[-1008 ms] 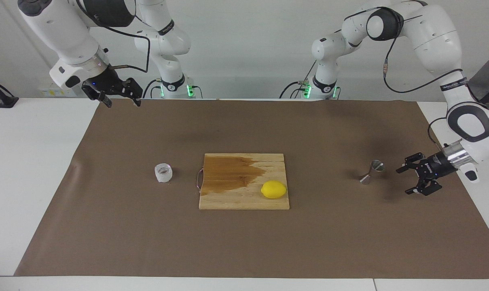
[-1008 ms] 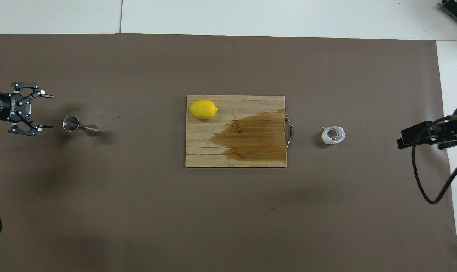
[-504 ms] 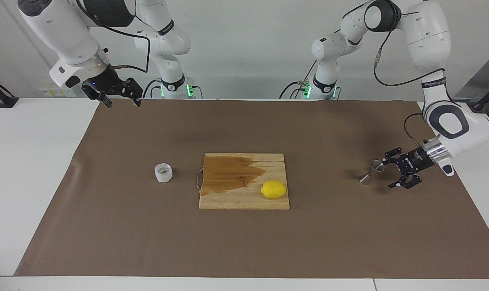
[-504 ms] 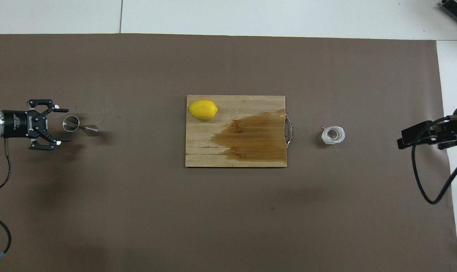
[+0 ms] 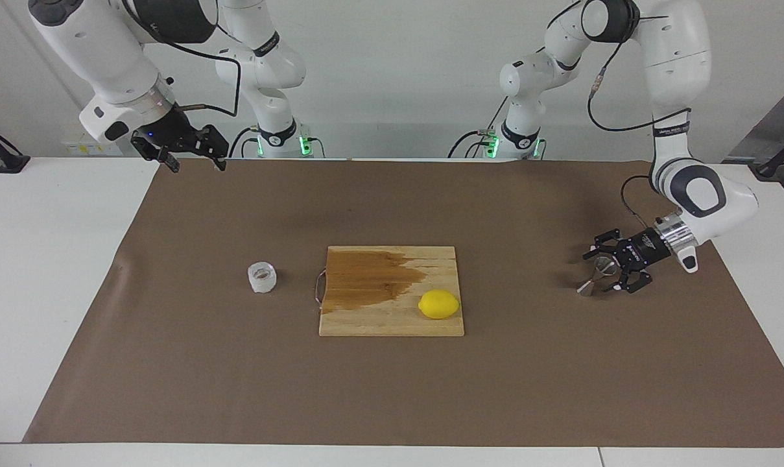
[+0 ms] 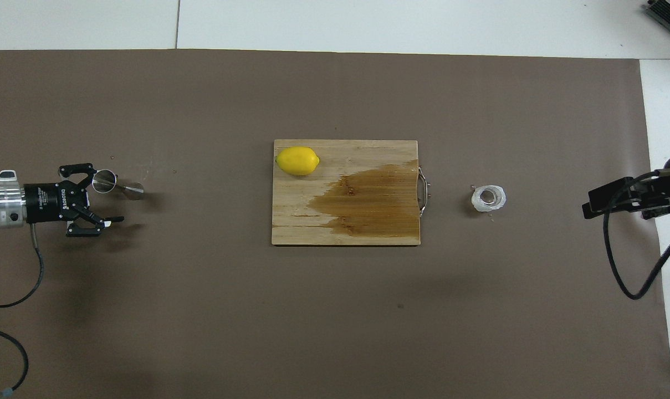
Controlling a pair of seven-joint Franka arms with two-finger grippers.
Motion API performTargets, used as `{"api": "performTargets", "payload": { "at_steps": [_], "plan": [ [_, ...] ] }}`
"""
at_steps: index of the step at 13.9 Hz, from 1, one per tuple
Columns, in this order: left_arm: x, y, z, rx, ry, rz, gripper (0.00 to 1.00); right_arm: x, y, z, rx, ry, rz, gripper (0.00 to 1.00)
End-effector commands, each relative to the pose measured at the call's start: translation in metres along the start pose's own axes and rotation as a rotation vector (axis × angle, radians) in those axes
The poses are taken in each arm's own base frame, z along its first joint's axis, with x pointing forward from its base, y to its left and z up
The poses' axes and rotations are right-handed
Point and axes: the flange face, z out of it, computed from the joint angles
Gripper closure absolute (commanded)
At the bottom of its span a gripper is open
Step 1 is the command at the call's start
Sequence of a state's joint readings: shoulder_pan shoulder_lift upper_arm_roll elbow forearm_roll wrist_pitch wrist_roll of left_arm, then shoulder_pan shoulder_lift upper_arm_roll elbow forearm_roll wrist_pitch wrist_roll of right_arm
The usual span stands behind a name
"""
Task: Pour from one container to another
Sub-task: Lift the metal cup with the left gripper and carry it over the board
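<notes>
Since 1 second ago the left gripper [image 5: 604, 271] has travelled in from the left arm's end of the tabletop [image 5: 54, 272] and now sits right at the steel jigger [image 5: 596, 275], its fingers [image 5: 594, 252] spread wide with the jigger's upper cone between them in the facing view; nothing is clamped yet. From overhead, the jigger [image 6: 116, 184] lies beside one fingertip rather than centred in the left gripper [image 6: 103, 192], so whether it is squarely bracketed is uncertain.

The right gripper [image 5: 194, 162] waits raised over the brown mat's [image 5: 528, 389] edge at the right arm's end, fingers apart and holding nothing. The ribbed glass cup [image 5: 261, 277] stands upright on the mat beside the handle end of the cutting board [image 5: 366, 318], toward the right arm's end. A lemon [image 5: 438, 304] rests on the board, next to a dark wet-looking stain.

The jigger looks light, rigid and polished, so probably slippery and quick to topple or skid if nudged. Its sloped cones would likely squeeze out of a pinch; the narrow waist seems the safest hold. The cup is likely stiff but breakable, and its ribs should help grip; holding it across the sides, below the rim, would leave the lip free for pouring.
</notes>
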State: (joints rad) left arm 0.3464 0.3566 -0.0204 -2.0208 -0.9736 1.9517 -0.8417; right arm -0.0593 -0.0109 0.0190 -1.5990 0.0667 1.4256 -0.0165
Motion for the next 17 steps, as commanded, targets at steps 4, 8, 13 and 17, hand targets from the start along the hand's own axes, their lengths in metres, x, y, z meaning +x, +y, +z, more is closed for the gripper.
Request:
{"api": "performTargets", "payload": {
  "at_steps": [4,8,13,17],
  "plan": [
    [-0.004,-0.016,0.003,-0.06,-0.064,-0.061,0.0,-0.001,0.003,-0.003,-0.004,-0.008,-0.01,0.0],
    [-0.008,-0.014,0.004,-0.078,-0.086,-0.065,0.13,-0.001,0.003,-0.003,-0.004,-0.008,-0.008,0.0],
    [-0.01,-0.01,0.003,-0.104,-0.105,0.008,0.8,-0.001,0.003,-0.003,-0.004,-0.008,-0.01,0.0],
    [-0.012,-0.01,0.001,-0.106,-0.123,0.006,1.0,-0.001,0.003,-0.003,-0.004,-0.008,-0.008,0.0]
  ]
}}
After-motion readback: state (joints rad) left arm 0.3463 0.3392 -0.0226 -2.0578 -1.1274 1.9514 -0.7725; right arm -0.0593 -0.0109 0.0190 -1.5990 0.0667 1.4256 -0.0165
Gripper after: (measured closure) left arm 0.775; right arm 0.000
